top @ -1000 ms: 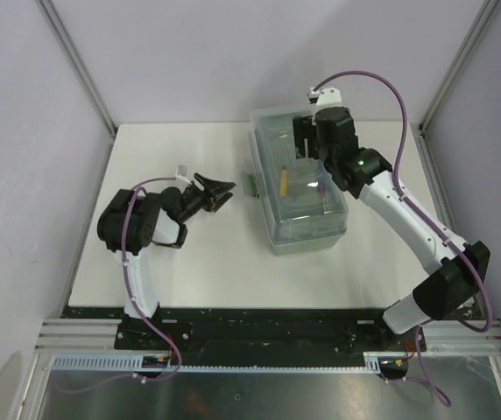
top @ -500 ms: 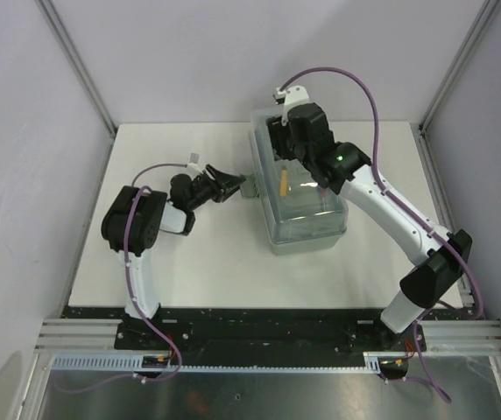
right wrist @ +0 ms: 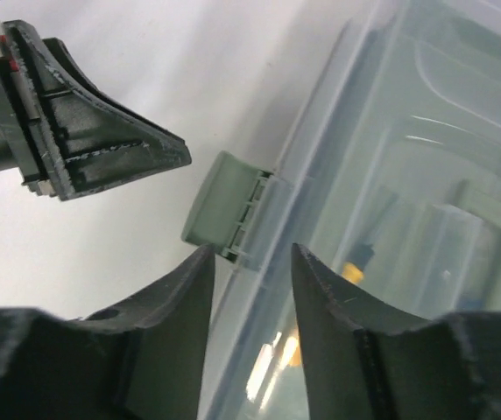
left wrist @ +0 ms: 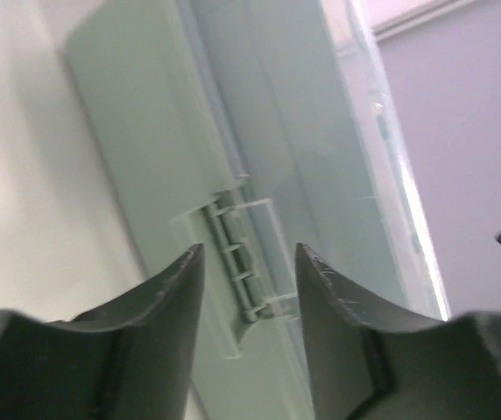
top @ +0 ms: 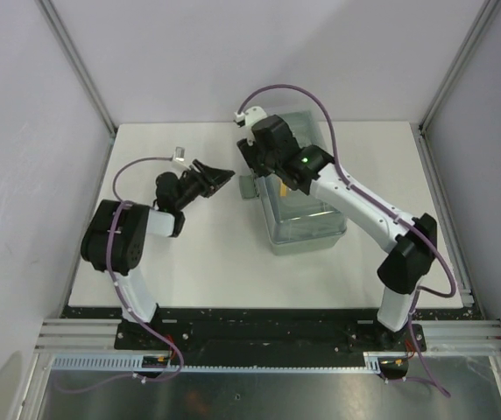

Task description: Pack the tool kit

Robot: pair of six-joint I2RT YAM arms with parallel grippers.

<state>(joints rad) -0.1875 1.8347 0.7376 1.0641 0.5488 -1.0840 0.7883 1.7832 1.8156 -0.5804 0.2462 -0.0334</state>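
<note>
The tool kit's grey-green box [top: 307, 229] stands right of the table's middle with its translucent lid [right wrist: 426, 166] down. Something yellow [right wrist: 352, 273] shows through the lid. A green latch [top: 249, 185] sticks out from the box's left side. My left gripper [top: 217, 178] points at that latch [left wrist: 243, 282] from the left, open and a short way off, holding nothing. My right gripper [top: 252, 164] hovers over the lid's left edge just above the latch [right wrist: 224, 210]. It is open too, with the lid's rim and the latch's hinged end seen between its fingertips [right wrist: 250, 255].
The white table [top: 180, 254] is walled in by grey panels and metal posts. In the right wrist view, the left gripper's fingers [right wrist: 102, 149] lie close to the latch. The box's side wall [left wrist: 137, 149] fills much of the left wrist view.
My right arm has swung left from over the lid's far end to the box's left edge, its jaws narrowing. My left gripper has edged upward.
</note>
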